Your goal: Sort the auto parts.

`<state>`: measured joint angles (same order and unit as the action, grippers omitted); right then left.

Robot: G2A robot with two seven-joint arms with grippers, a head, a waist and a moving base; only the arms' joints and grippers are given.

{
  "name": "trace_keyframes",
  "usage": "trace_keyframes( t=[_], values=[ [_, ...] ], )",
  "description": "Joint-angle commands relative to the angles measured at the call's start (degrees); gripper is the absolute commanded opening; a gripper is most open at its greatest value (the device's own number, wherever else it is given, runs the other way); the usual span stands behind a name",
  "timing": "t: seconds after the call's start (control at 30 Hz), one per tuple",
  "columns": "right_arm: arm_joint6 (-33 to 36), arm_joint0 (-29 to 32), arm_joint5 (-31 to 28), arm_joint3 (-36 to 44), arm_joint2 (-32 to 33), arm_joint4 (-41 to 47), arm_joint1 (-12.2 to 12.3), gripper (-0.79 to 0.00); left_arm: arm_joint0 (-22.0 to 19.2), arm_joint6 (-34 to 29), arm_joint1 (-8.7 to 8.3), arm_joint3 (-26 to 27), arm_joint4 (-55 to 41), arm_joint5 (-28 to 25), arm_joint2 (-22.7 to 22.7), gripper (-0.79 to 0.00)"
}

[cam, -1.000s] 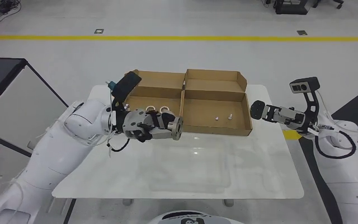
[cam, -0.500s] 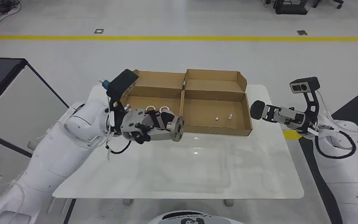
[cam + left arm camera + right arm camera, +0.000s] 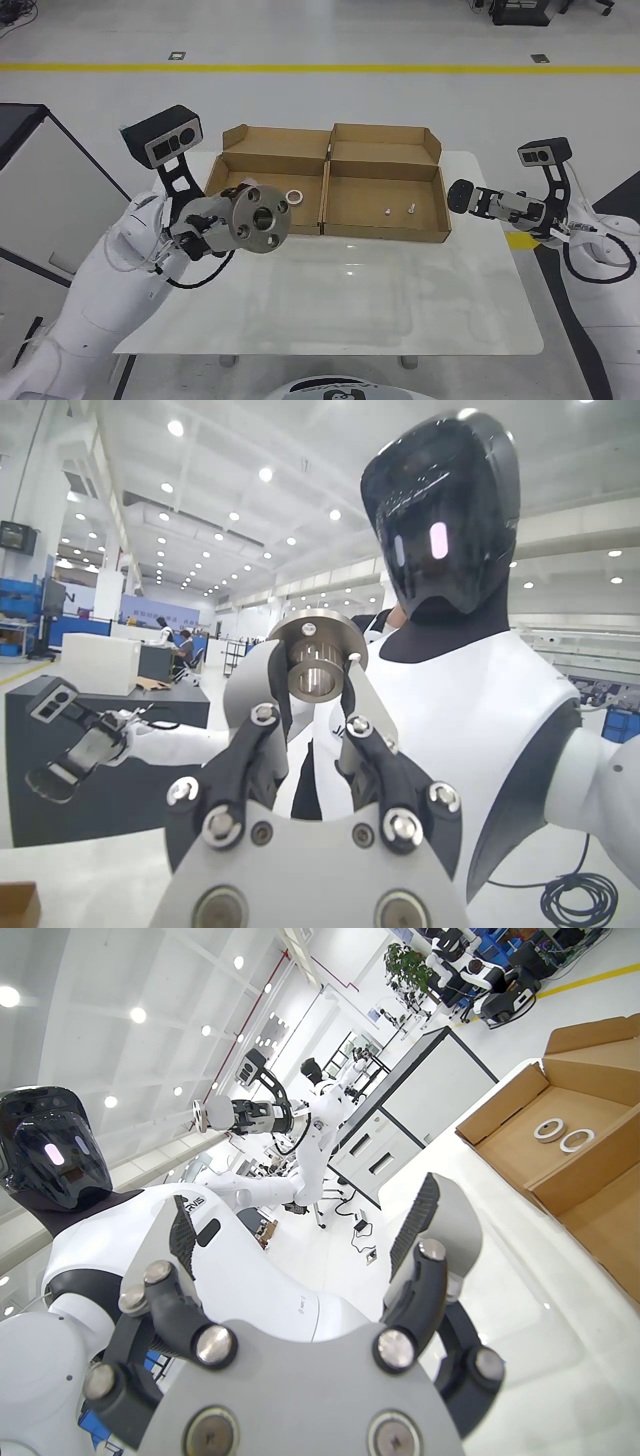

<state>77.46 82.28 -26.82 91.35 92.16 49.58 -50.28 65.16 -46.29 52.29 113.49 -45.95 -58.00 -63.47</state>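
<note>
Plain white table (image 3: 400, 290). Two open cardboard boxes sit up at its 12 o'clock edge, side by side and touching: the left box (image 3: 275, 165) toward 11, the right box (image 3: 385, 172) toward 1.

You'll find the flanged part (image 3: 320, 637) is brushed metal with a dull sheen. The boxes (image 3: 355, 200) are matt brown cardboard, and the tabletop (image 3: 400, 300) is smooth, glossy white. The right gripper (image 3: 305, 1223) has satin bare-metal fingers (image 3: 462, 1223) lined with ribbed matt black pads (image 3: 416, 1213).
</note>
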Motion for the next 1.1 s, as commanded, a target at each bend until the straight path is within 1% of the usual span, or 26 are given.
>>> trace_keyframes(
  t=[0.0,0.27,0.37,0.43,0.83,1.07],
  values=[
    [0.00,0.00,0.00,0.00,0.00,0.00,0.00,0.000,0.64,0.00,0.57,0.20,-0.44,0.00,-0.63,-0.785],
    [0.00,0.00,0.00,0.00,0.00,0.00,0.00,0.000,2.46,0.00,2.63,0.44,-4.66,0.00,-2.83,-0.785],
    [0.00,0.00,0.00,0.00,0.00,0.00,0.00,0.000,2.81,-0.01,3.66,0.59,-8.35,0.00,-3.85,-0.785],
    [0.00,0.00,0.00,0.00,0.00,0.00,0.00,0.000,2.86,-0.01,4.13,0.47,-7.42,0.00,-4.02,-0.785],
    [0.00,0.00,0.00,0.00,0.00,0.00,0.00,0.000,3.80,-0.01,7.13,0.79,-11.81,0.00,-5.50,-0.785],
    [0.00,0.00,0.00,0.00,0.00,0.00,0.00,0.000,4.31,-0.01,8.01,0.51,-9.77,0.00,-6.03,-0.785]
  ],
)
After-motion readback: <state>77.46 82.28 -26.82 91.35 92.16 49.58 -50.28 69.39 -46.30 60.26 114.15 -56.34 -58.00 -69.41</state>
